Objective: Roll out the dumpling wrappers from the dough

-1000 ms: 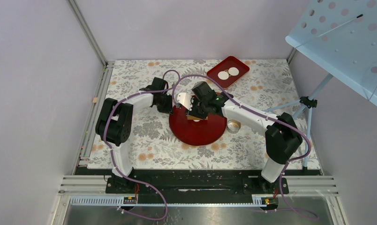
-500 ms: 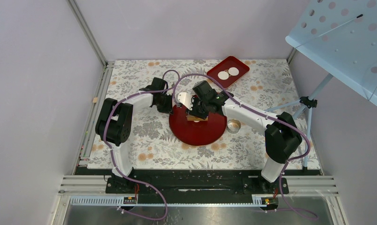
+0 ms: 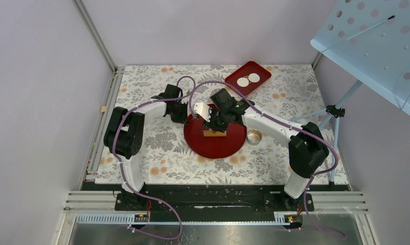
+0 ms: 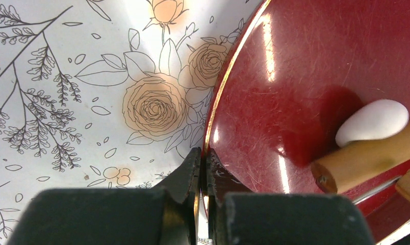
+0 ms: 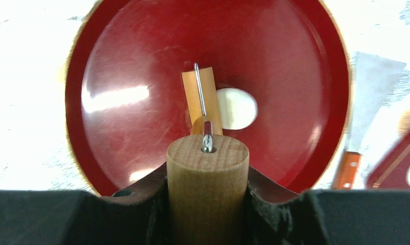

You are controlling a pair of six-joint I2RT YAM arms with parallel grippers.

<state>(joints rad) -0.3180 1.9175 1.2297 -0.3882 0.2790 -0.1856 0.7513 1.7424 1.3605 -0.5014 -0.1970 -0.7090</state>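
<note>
Two dumpling wrappers [image 3: 242,81] lie side by side on the small red tray [image 3: 259,70] at the far side, well apart from the dough [image 5: 236,108], a white oval lump on the round red plate [image 5: 142,76]. The right gripper [image 5: 207,178] is clamped around the handle of the rolling pin [image 5: 207,204], whose roller seems to touch the dough's edge. The left gripper [image 4: 203,171] pinches the plate's rim, jaws almost closed

The dough [image 4: 374,121] lies on the plate [image 4: 295,76], beside the roller [image 4: 366,157] (wrappers [image 3: 242,81] behind, in the tray [image 3: 257,68]).
</note>
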